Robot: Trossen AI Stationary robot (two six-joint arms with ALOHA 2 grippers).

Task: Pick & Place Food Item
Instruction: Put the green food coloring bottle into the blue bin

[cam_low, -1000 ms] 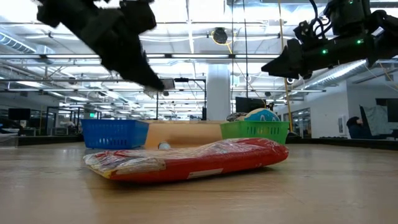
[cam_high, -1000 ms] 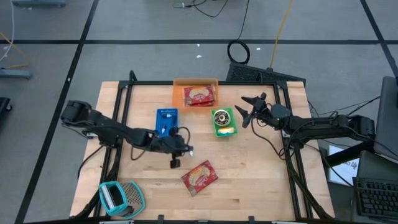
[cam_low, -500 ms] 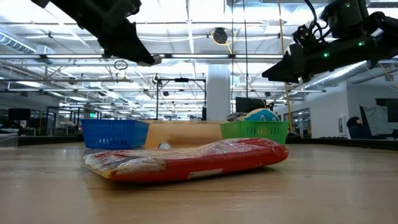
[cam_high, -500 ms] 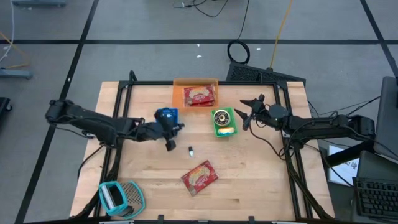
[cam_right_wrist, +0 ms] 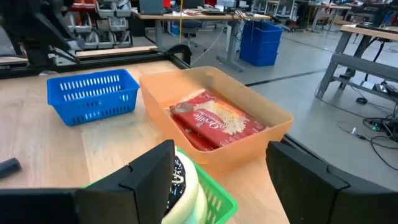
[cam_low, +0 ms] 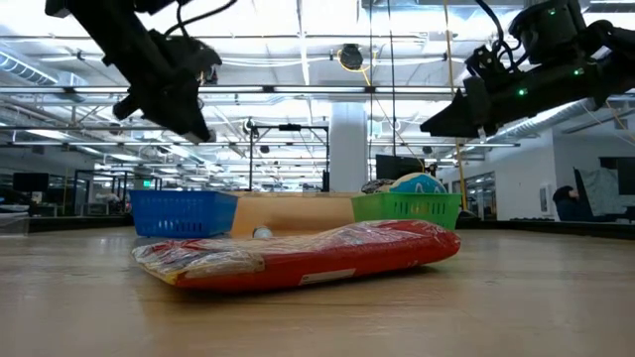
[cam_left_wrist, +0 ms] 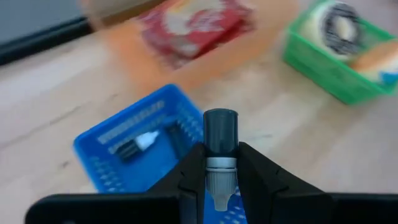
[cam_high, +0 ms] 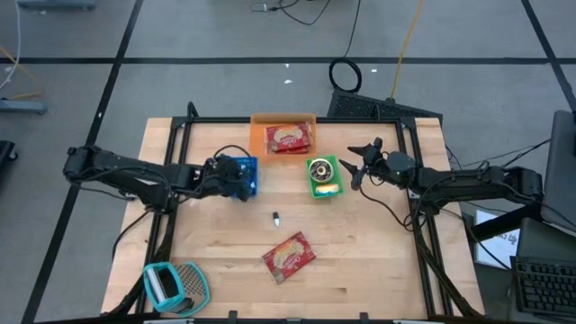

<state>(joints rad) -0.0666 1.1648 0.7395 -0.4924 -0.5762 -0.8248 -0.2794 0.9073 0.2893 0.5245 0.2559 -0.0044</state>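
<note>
A red snack packet [cam_high: 289, 256] lies flat on the table near the front middle and fills the low view's foreground [cam_low: 298, 256]. A second red packet [cam_right_wrist: 214, 121] lies in the orange tray [cam_high: 310, 121]. My left gripper [cam_high: 236, 183] hangs over the blue basket [cam_left_wrist: 118, 149], shut on a marker [cam_left_wrist: 220, 134] with a dark cap. Another marker [cam_left_wrist: 138, 144] lies in that basket. My right gripper [cam_right_wrist: 217, 180] is open and level beside the green basket [cam_high: 312, 189], which holds a round item; there is nothing between its fingers. My left gripper pinches the marker between its two fingers at the pale band just below the dark cap [cam_left_wrist: 219, 164]. The marker lies along the fingers and its capped end sticks out past the fingertips [cam_left_wrist: 194, 163]. It is lifted clear, slanting down over the blue basket.
A small dark piece with a white tip [cam_high: 275, 217] lies on the bare wood at mid table. A teal tool [cam_high: 175, 283] sits at the front left corner. A black frame [cam_high: 180, 135] runs along the table's far and side edges.
My left gripper has risen from mid table and gone toward the far edge, to a place over the blue basket. It rolled and tipped on the way and stayed shut on the marker. The small white-tipped piece has stayed on the table where the gripper was.
</note>
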